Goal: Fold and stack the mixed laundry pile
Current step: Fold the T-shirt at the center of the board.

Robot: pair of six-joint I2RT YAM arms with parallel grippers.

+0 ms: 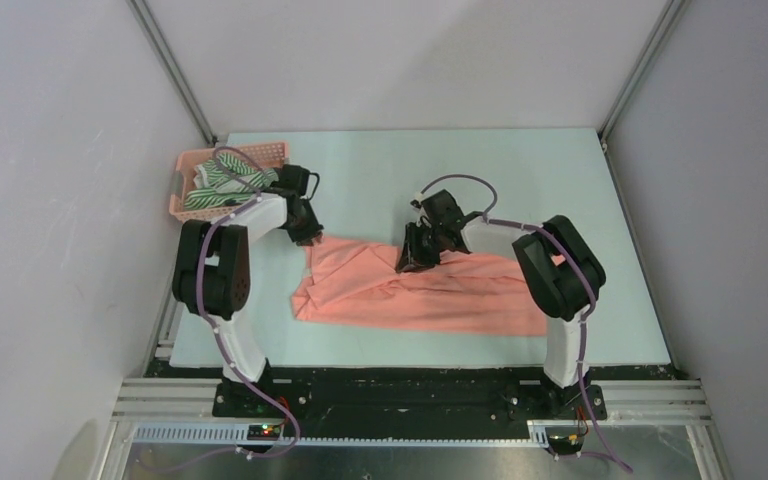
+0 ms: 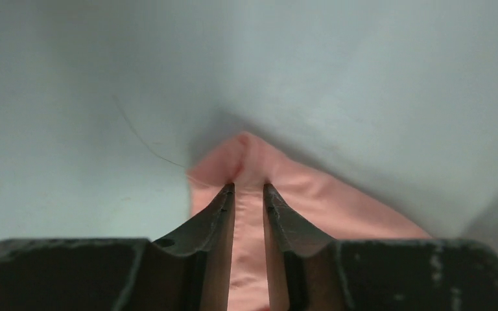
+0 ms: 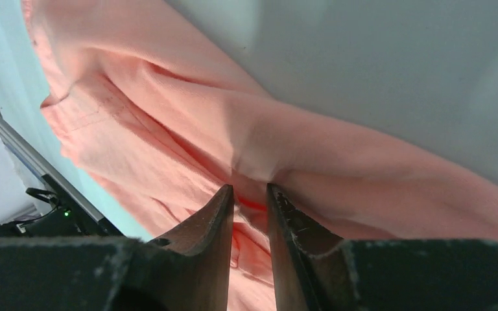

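pink shirt [image 1: 430,298] spread across near half of table [image 1: 520,170]; left gripper [image 2: 246,188] part open at its far-left corner; right gripper [image 3: 249,189] part open over the cloth near its far edge

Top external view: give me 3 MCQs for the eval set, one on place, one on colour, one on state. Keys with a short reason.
1. Where does the striped garment lie?
A. in the pink basket
B. spread flat mid-scene
C. draped over an arm base

2. What colour is the shirt spread on the table?
A. navy
B. salmon-pink
C. white

3. What is the left hand doing?
A. wide open in the air
B. part open at a corner of the shirt
C. holding the striped garment

Answers:
1 A, the green-and-white stripes show inside the lattice at far left.
2 B, the top view shows one salmon-pink cloth lying flat.
3 B, the left wrist view shows parted fingers over the pink cloth's corner.
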